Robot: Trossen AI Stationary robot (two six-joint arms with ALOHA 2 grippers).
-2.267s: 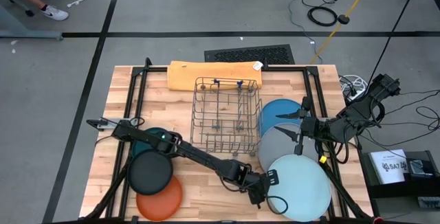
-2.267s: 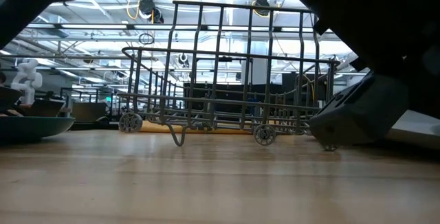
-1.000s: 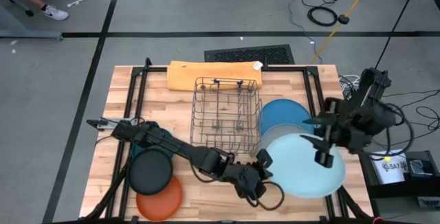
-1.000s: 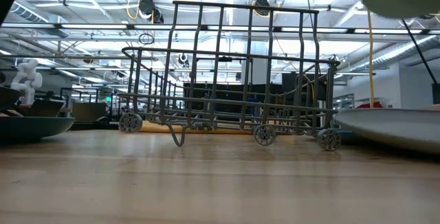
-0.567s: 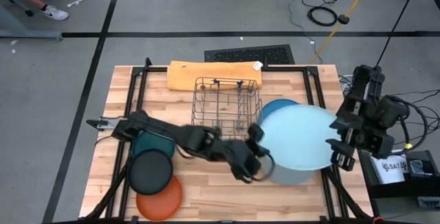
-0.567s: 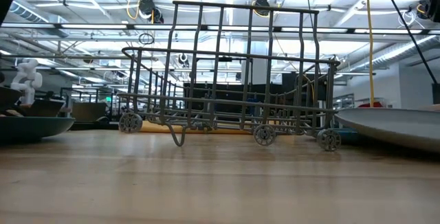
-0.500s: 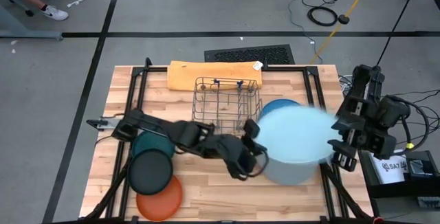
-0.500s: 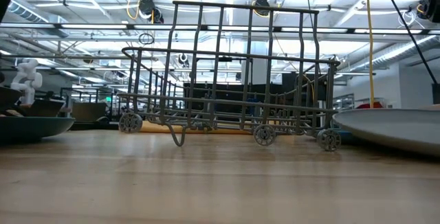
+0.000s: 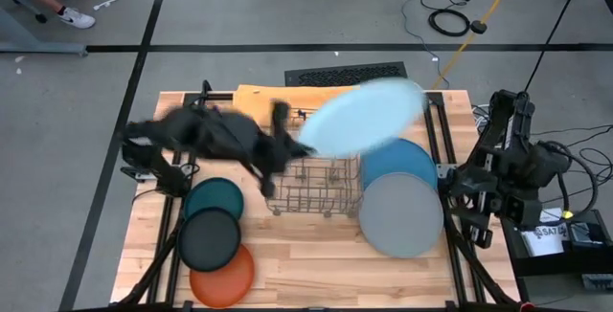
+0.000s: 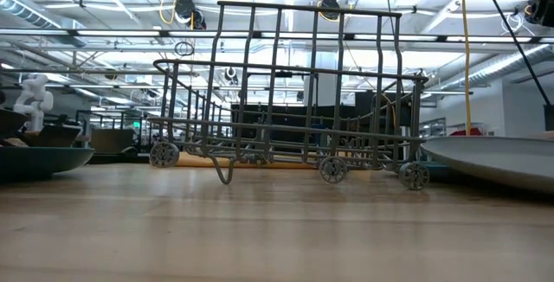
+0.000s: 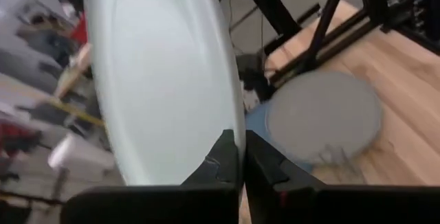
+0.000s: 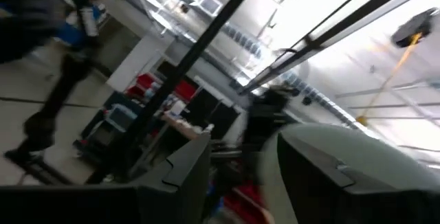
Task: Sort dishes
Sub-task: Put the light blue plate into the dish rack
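My left gripper (image 9: 293, 145) is shut on the light blue plate (image 9: 362, 116), held high over the wire rack (image 9: 311, 183). The plate shows its broad face in the left wrist view (image 11: 165, 80). The grey plate (image 9: 400, 214) lies on the table, overlapping the medium blue plate (image 9: 397, 159). The dark teal (image 9: 213, 199), black (image 9: 211, 240) and orange (image 9: 222, 276) plates lie overlapping at the near left. My right gripper (image 9: 458, 186) is open and empty at the table's right edge; its fingers (image 12: 185, 169) point up into the room. My left gripper pinches the light blue plate's rim (image 11: 239, 145) between its two fingers (image 11: 221, 161), one on each face. The plate is lifted clear of the table and the rack. It is tilted steeply and stretches away from the fingers toward the table's far right.
A folded orange-yellow cloth (image 9: 257, 94) lies at the far edge behind the rack. Black frame rails (image 9: 182, 173) run along both sides of the table. In the low view the rack (image 10: 277, 92) stands in the middle, with the grey plate (image 10: 493, 157) to the right.
My left gripper has swung up and toward the table's far left with the light blue plate. The plate has gone from low over the grey plate to high over the rack and has tipped steeply. My right arm has drawn back to the right edge.
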